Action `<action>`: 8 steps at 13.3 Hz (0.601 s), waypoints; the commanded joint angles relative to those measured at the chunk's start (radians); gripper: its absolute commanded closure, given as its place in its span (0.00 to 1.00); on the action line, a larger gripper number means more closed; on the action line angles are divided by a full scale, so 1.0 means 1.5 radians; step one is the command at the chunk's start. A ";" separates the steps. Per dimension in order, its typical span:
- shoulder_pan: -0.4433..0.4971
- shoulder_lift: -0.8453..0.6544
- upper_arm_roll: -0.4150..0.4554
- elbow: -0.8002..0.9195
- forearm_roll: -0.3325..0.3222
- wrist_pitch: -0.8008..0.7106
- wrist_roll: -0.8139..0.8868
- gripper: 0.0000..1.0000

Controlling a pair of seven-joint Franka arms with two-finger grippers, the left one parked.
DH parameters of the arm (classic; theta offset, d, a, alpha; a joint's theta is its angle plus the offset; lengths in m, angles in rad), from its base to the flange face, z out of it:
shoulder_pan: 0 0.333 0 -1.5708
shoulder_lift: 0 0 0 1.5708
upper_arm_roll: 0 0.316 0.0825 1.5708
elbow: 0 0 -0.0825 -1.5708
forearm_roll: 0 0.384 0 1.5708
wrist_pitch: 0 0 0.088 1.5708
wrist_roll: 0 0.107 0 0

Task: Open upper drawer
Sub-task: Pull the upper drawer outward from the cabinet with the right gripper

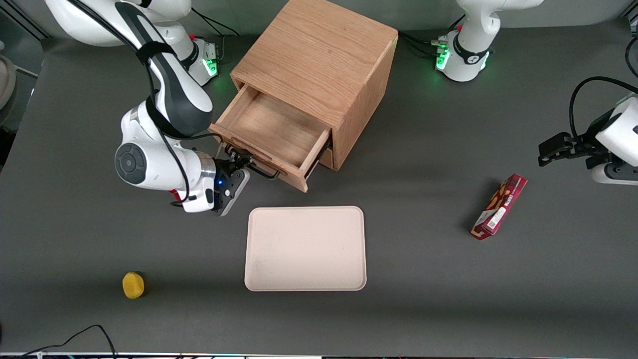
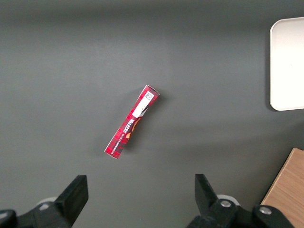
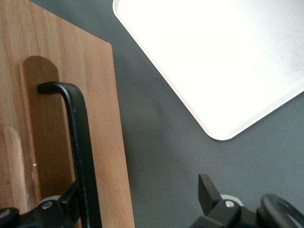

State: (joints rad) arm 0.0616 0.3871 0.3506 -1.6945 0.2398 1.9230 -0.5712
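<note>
The upper drawer (image 1: 274,127) of the oak cabinet (image 1: 319,55) stands pulled out, and its shallow wooden tray body shows from above. Its long black wire handle (image 1: 259,172) runs along the drawer front on the side facing the front camera. My right gripper (image 1: 239,162) is at that handle, at the end toward the working arm. In the right wrist view the handle (image 3: 80,142) lies against the drawer front (image 3: 102,118), close beside one finger (image 3: 61,206). The gripper (image 3: 137,194) is open, jaws wide apart and not clamped on the bar. The bottom drawer is hidden under the upper one.
A pale tray (image 1: 305,248) lies nearer the front camera than the drawer and also shows in the right wrist view (image 3: 213,57). A yellow object (image 1: 133,285) sits near the table's front edge. A red snack box (image 1: 499,206) lies toward the parked arm's end.
</note>
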 commanded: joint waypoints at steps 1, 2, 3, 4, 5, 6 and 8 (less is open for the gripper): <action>0.002 0.023 -0.002 0.032 -0.018 -0.011 -0.012 0.00; 0.002 0.025 -0.002 0.036 -0.027 -0.011 -0.012 0.00; 0.002 0.028 -0.002 0.042 -0.033 -0.011 -0.012 0.00; 0.002 0.033 -0.002 0.047 -0.040 -0.011 -0.012 0.00; 0.001 0.035 -0.003 0.053 -0.047 -0.013 -0.013 0.00; 0.002 0.035 -0.007 0.058 -0.051 -0.019 -0.013 0.00; 0.002 0.042 -0.015 0.073 -0.058 -0.035 -0.014 0.00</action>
State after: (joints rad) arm 0.0619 0.4185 0.3417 -1.6425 0.1814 1.9059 -0.5723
